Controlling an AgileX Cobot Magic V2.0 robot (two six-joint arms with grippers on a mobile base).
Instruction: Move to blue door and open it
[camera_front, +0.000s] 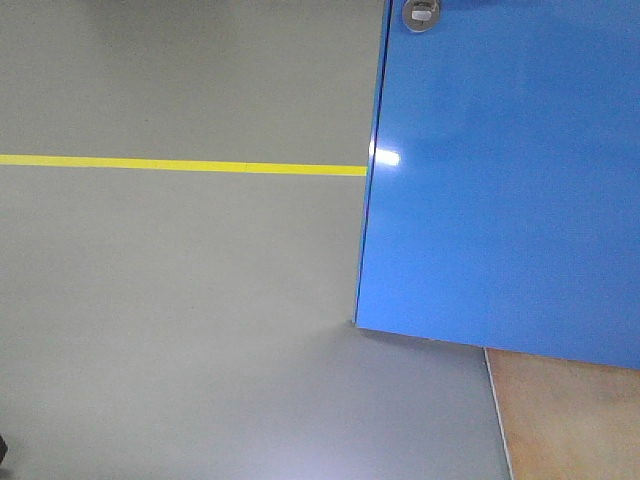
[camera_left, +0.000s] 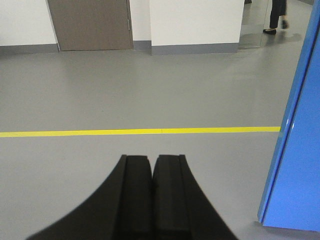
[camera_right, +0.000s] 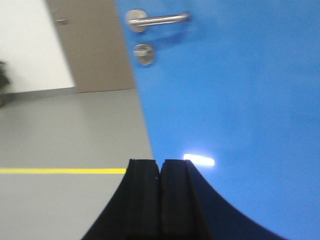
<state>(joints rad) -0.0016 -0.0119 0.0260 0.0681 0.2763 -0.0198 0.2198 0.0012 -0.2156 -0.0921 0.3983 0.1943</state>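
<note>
Blue and glossy, the blue door (camera_front: 510, 180) fills the right side of the front view, its bottom edge just above the grey floor (camera_front: 180, 330) and a bright glare spot near its left edge. At the top of that frame only the round thumb-turn lock (camera_front: 421, 13) shows. A yellow floor line (camera_front: 180, 164) runs from the left edge of the frame up to the door's edge. In the right wrist view the door covers most of the frame; the silver lever handle (camera_right: 159, 20) sits at the upper centre with the lock just below it, slightly blurred. The right tool (camera_right: 160, 175) rises from the bottom centre, its black fingers pressed together, holding nothing, well below the handle. The left tool (camera_left: 152, 170) is likewise closed and empty, pointing over the floor, with the door at the right edge. A tan panel (camera_front: 570, 415), perhaps wood, shows at the front view's lower right.
</note>
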